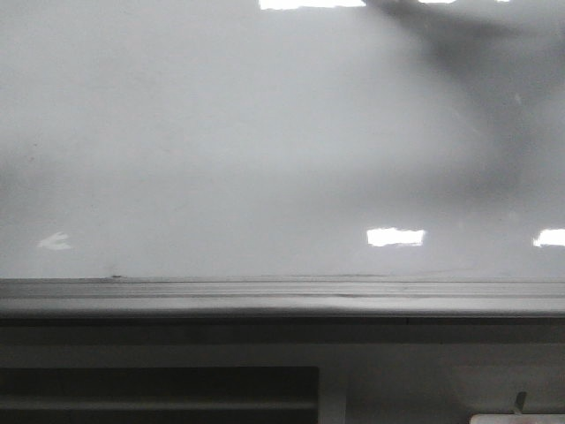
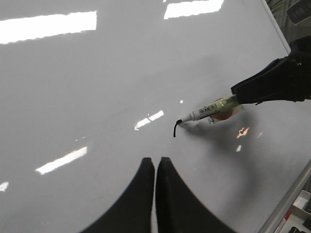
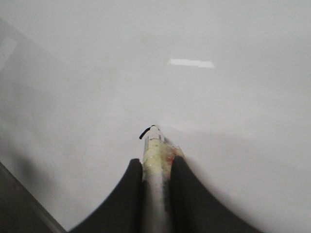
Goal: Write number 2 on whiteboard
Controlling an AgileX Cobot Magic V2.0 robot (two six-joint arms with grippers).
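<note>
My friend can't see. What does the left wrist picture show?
A marker held in the right gripper touches its tip to the whiteboard, where a short black stroke has been drawn. The left gripper is nearer the camera, its dark fingers closed together and empty.

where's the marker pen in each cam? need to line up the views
Front: marker pen not in view, only the bare whiteboard.
Left wrist: marker pen right of centre, held by the right gripper, tip on the board.
Right wrist: pen between the fingers, low centre.
Shared landmark: the short black stroke at the tip.
</note>
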